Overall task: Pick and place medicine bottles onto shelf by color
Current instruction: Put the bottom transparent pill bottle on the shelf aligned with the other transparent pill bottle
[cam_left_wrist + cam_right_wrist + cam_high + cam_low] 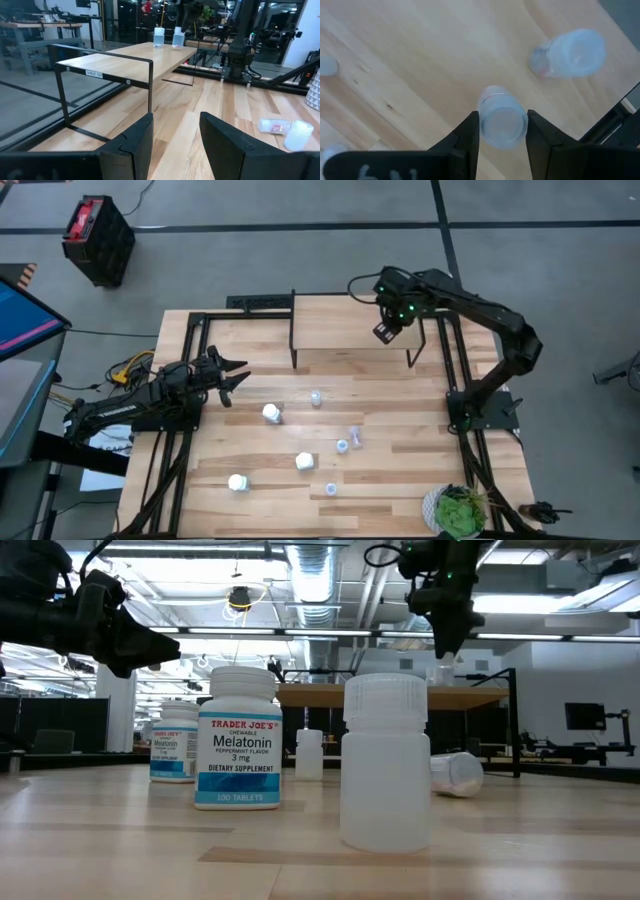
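Observation:
My right gripper (385,330) hangs over the right part of the shelf (340,330), a light-wood board on thin black legs, and is shut on a small pale translucent medicine bottle (502,122). Another translucent bottle (572,50) stands on its base on the shelf close by. On the table, white bottles (271,413) and translucent ones (342,445) are scattered; one translucent bottle (355,435) lies on its side. My left gripper (235,375) waits level at the table's left side, open, with nothing between its fingers. My right gripper pinches the translucent bottle's upper part, at the cap (504,131), between its two fingers, one on each side. The fingers come from above, pointing steeply down. The bottle stays upright below them over the shelf board; whether its base touches the board I cannot tell.
A potted green plant (460,512) stands at the table's near right corner. In the low view a Melatonin bottle (237,740) and a translucent bottle (385,765) stand close to the camera. Black frame rails (185,350) run along the table's sides.

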`<state>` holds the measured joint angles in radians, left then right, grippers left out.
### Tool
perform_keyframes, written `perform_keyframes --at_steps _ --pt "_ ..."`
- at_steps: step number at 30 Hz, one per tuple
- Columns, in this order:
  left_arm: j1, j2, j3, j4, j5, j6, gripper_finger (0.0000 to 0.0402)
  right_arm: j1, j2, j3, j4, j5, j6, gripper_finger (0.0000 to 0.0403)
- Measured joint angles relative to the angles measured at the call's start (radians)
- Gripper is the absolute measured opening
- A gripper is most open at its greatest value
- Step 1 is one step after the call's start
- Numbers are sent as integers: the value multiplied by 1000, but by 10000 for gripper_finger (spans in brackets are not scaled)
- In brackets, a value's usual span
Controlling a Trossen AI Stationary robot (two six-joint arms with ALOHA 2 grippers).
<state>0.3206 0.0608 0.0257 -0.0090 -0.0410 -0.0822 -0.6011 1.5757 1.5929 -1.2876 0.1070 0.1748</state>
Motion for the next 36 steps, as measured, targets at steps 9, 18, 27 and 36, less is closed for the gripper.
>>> perform_keyframes --at_steps 9,18,27,36 --pt "0 0 0 0 0 0 149 -49 2 -3 -16 -2 0 124" --pt "0 0 0 0 -1 0 149 -48 2 -6 10 -78 -49 124" --pt "0 0 0 -1 -1 0 149 -48 2 -6 17 -79 -33 131" --pt "0 0 0 -1 0 0 149 -48 2 -6 17 -75 -33 187"
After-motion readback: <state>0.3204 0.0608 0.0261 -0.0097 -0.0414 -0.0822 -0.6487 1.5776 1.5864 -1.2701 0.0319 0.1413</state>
